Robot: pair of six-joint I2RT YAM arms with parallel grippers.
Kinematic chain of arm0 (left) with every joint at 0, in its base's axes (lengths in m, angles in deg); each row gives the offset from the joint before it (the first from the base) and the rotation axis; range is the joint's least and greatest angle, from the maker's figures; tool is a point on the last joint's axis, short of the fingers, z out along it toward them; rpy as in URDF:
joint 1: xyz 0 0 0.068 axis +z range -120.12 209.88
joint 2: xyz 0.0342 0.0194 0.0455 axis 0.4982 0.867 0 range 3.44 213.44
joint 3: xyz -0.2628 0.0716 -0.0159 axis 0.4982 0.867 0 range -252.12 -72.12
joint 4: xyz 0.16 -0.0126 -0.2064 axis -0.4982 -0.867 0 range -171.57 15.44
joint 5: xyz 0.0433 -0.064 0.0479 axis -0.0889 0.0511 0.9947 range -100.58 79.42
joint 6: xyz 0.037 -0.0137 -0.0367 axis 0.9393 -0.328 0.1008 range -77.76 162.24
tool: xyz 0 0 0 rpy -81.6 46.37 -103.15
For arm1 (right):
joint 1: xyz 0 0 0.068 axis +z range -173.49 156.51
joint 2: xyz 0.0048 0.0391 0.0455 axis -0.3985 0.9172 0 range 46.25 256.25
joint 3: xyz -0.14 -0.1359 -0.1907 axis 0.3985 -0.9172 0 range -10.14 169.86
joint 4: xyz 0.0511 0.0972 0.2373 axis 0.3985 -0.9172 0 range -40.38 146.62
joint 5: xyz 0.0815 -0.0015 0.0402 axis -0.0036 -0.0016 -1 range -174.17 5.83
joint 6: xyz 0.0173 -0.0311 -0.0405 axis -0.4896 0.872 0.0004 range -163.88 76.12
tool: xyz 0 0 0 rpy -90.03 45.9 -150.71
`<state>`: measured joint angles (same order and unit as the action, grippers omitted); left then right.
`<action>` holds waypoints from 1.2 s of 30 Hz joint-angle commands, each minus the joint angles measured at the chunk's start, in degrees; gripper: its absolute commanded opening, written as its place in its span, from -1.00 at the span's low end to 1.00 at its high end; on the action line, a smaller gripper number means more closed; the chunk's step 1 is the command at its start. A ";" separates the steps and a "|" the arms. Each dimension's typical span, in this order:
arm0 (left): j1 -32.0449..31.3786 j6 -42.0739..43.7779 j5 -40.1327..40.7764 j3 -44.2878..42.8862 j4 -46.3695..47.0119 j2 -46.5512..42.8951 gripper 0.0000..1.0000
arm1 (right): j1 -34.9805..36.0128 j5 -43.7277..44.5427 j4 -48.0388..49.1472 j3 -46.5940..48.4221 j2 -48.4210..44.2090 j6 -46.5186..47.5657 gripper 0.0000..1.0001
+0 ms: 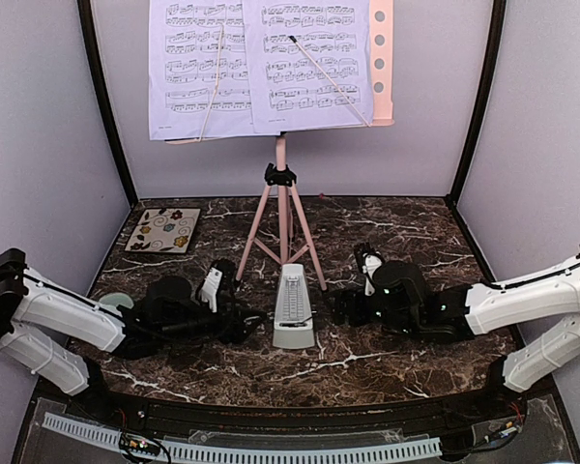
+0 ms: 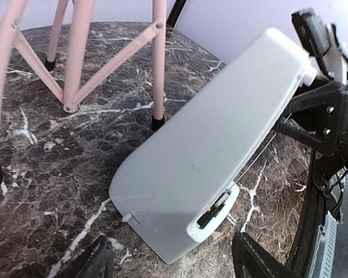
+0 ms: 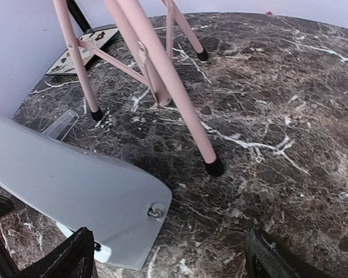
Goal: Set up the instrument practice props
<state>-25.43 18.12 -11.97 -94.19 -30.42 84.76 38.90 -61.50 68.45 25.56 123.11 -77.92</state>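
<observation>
We find the pink music stand (image 1: 282,208) upright at the middle rear of the marble table (image 1: 396,232), tripod legs spread. Its perforated desk carries two white pages, the left page (image 1: 198,68) and the right page (image 1: 304,63), side by side and slightly overlapping, each crossed by a thin retaining arm. Both show printed staves of notation; the print is too small for us to read any title or words.

The white-grey metronome (image 1: 292,307) stands upright just in front of the tripod's near legs. The strip down its front is too small to read.

The left gripper (image 1: 249,324) lies low beside the metronome's left flank, jaws partly open with nothing clamped. The right gripper (image 1: 336,309) faces it from the other flank, jaws spread wide and holding nothing.

A floral coaster (image 1: 163,230) lies at the rear left. A pale green bowl (image 1: 116,302) is partly hidden behind the left arm.
</observation>
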 commanded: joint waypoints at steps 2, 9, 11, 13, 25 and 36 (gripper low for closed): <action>1.53 -0.42 6.86 2.31 -9.72 -11.33 0.48 | -2.17 -0.04 -0.89 -2.94 -3.79 -1.03 0.81; 11.79 -4.20 6.01 2.51 -23.20 -23.82 0.50 | -5.15 0.15 -4.90 -3.53 -10.10 0.75 0.85; 14.07 -4.00 6.90 2.00 -26.94 -27.11 0.53 | -7.01 -0.12 -6.70 -3.31 -12.47 1.72 0.88; 16.55 -3.79 7.45 0.70 -31.31 -29.97 0.59 | -9.26 -1.15 -8.16 -3.05 -15.62 2.98 0.92; 29.20 0.82 0.16 -9.53 -44.03 -30.51 0.71 | -25.04 -13.92 -12.64 -0.25 -24.24 8.17 1.00; 29.83 0.60 -11.01 -10.03 -38.94 -23.50 0.76 | -36.59 -29.45 -3.05 -8.59 -23.81 2.36 1.00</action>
<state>4.17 18.45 -17.69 -104.35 -71.36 59.43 4.87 -83.70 59.58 20.28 98.98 -72.92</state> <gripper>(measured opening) 0.867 0.999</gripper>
